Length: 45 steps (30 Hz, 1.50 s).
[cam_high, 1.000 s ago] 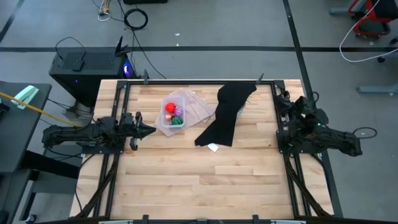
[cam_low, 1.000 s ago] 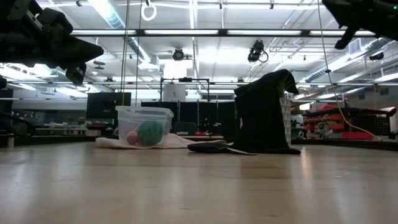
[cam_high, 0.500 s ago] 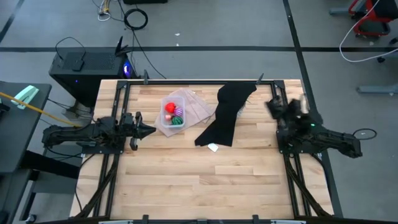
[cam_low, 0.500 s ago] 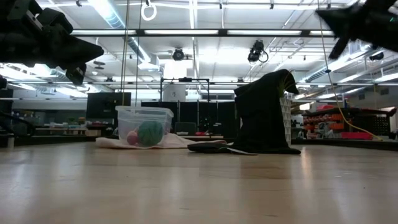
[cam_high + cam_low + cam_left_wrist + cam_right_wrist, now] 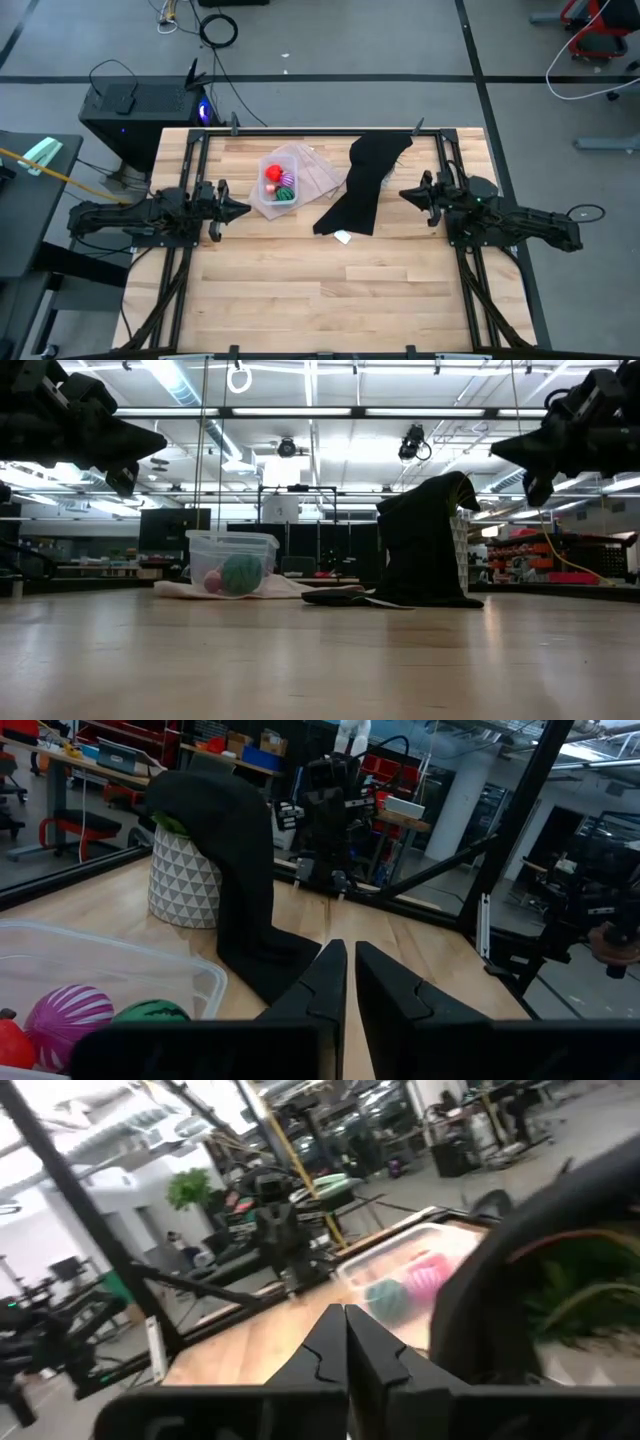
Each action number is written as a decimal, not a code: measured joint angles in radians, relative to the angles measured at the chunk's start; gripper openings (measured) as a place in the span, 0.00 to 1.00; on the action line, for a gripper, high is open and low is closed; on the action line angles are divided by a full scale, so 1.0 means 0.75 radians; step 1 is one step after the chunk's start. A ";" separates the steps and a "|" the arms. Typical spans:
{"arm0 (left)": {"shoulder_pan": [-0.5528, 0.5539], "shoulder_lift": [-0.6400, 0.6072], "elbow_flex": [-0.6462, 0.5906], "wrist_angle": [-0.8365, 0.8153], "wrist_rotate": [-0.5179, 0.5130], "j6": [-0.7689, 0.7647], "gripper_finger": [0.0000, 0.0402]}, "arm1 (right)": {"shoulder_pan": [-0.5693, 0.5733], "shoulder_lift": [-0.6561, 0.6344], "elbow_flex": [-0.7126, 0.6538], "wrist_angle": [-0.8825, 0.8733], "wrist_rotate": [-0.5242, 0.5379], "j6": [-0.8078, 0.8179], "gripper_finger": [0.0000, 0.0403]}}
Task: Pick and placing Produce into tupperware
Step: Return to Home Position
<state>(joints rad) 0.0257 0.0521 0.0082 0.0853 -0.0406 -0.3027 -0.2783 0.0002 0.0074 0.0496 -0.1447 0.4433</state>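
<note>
The clear tupperware (image 5: 278,188) stands on a flat pale pink cloth at the table's far left. On its bottom lie four pieces of produce: a red one (image 5: 272,174), a magenta one (image 5: 287,180), a small pink one and a green striped one (image 5: 286,196). My left gripper (image 5: 245,210) hangs level and shut just left of the tupperware (image 5: 120,982), touching nothing. My right gripper (image 5: 403,193) hangs level and shut on the right, pointing at the black cloth (image 5: 362,185), with nothing between its fingers (image 5: 330,1335).
The black cloth is draped over a white patterned pot (image 5: 185,880) at the far middle, and its lower end lies on the table. A small white scrap (image 5: 343,237) lies beside it. The near half of the wooden table (image 5: 330,300) is bare.
My right gripper has sunk and tipped from pointing upward to level, and it now reaches toward the table's left, at the black cloth. It has stayed shut.
</note>
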 joint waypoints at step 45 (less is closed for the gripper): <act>0.000 0.000 0.000 0.000 0.000 0.000 0.09 | 0.384 0.099 0.007 -0.018 0.163 -0.401 0.01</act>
<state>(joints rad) 0.0259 0.0521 0.0082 0.0851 -0.0404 -0.3031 0.0093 0.0742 0.0128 0.0363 -0.0223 0.1427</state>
